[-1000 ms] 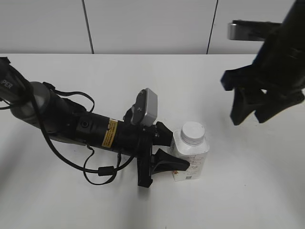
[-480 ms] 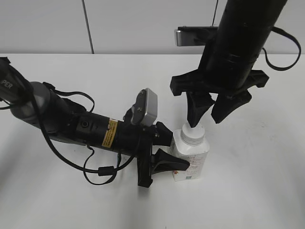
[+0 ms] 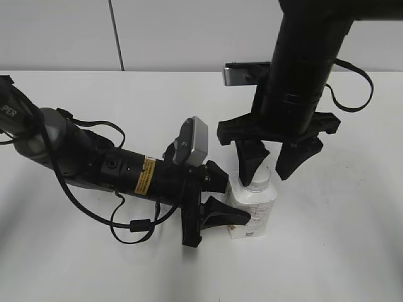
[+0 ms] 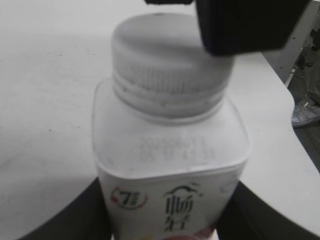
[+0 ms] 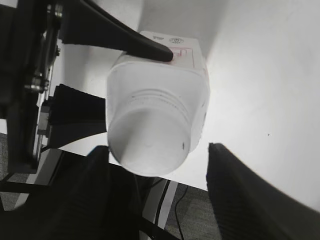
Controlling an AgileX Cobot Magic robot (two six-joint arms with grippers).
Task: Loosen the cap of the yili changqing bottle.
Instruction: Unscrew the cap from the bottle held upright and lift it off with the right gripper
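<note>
The yili changqing bottle point(image 3: 252, 211) is clamped upright by the left tool point(image 3: 220, 198) mid-tabletop point(image 3: 352, 251); the right tool point(image 3: 271, 165), spread wide, straddles the cap point(image 4: 165, 65). Closing, then twisting, seems next.

Both arms are matte black tubes ending in tapered black fingers point(image 3: 228, 217), the left arm point(image 3: 119, 168) bearing a yellow warning label, looped black cables and a grey camera block point(image 3: 192, 141) behind its fingers.

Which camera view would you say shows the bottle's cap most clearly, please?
The left wrist view: the cap fills the upper middle of the frame, side ribs and top visible, one corner hidden by a dark finger. The right wrist view shows its flat top from above; the exterior view shows only a sliver behind the right gripper.
</note>
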